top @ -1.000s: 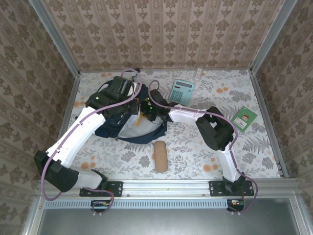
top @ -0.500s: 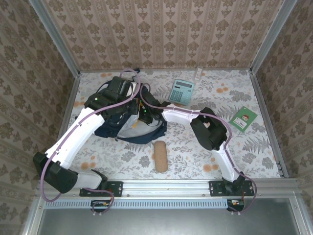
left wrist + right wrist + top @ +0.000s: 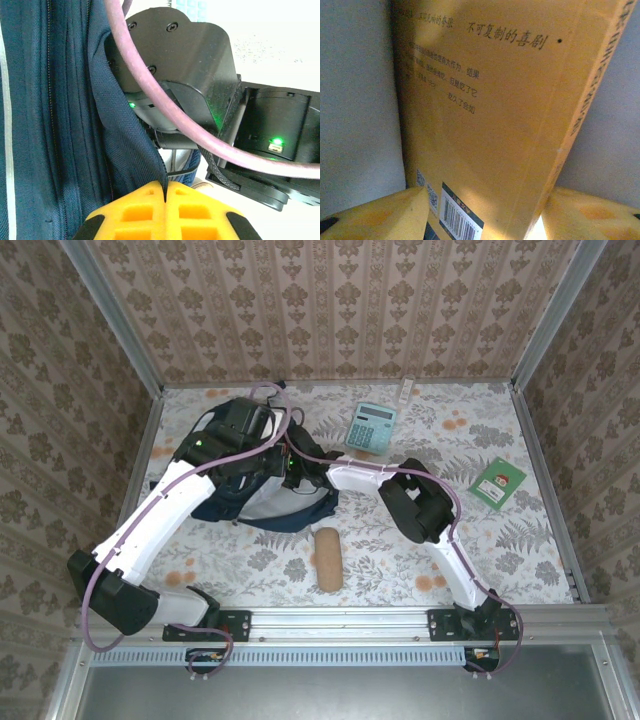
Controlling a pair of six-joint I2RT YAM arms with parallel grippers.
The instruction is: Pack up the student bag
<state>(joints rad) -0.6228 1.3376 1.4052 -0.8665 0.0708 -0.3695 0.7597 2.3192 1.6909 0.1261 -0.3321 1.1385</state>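
1. The bag [image 3: 262, 508] is lying at the back left of the table [image 3: 400, 560], with its opening facing the right arm.
2. The left gripper [image 3: 165, 196] is pinching the navy edge of that opening, its pads clenched on the fabric.
3. The right gripper [image 3: 487, 212] is open around the barcode end of a yellow book [image 3: 490, 100]. The book's long axis is pointing away from the fingers, deeper into the bag.
4. Grey lining [image 3: 355, 100] is flanking the book on both sides, so I judge that any further push is running straight along that axis.
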